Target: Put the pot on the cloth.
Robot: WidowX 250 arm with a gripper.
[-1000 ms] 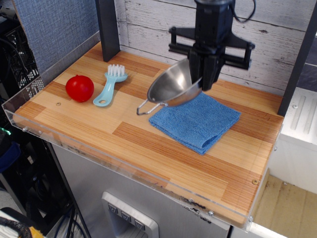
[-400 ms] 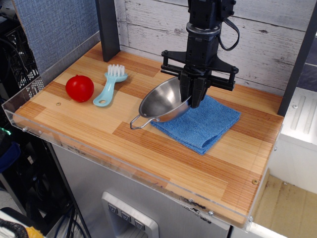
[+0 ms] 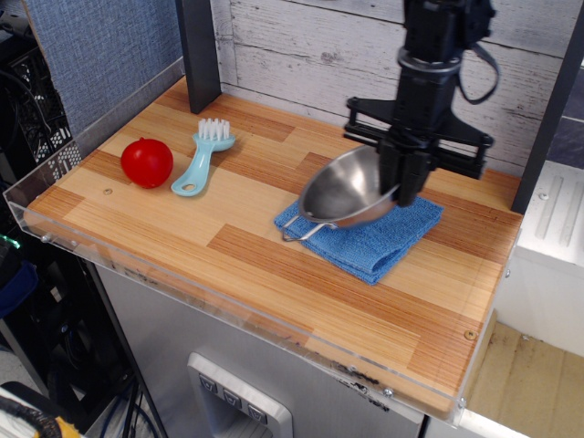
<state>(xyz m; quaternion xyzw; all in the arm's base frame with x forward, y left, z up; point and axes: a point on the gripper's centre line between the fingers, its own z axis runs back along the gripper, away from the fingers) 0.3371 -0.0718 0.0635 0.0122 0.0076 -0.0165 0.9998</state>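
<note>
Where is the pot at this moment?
The pot is right of centre in the view, tilted, held at its rim by the gripper over the blue cloth, well right of the brush.

The black tool (image 3: 404, 185) grips the far rim of the pot (image 3: 349, 189), which hangs tilted with its open side facing left and its lower wire handle down at the near-left edge of the blue cloth (image 3: 379, 235). The pot sits over the cloth's left half. Well apart on the left of the wooden worktop (image 3: 274, 274) lie a red ball (image 3: 147, 162) and, just beside it, a light blue brush (image 3: 203, 157).
</note>
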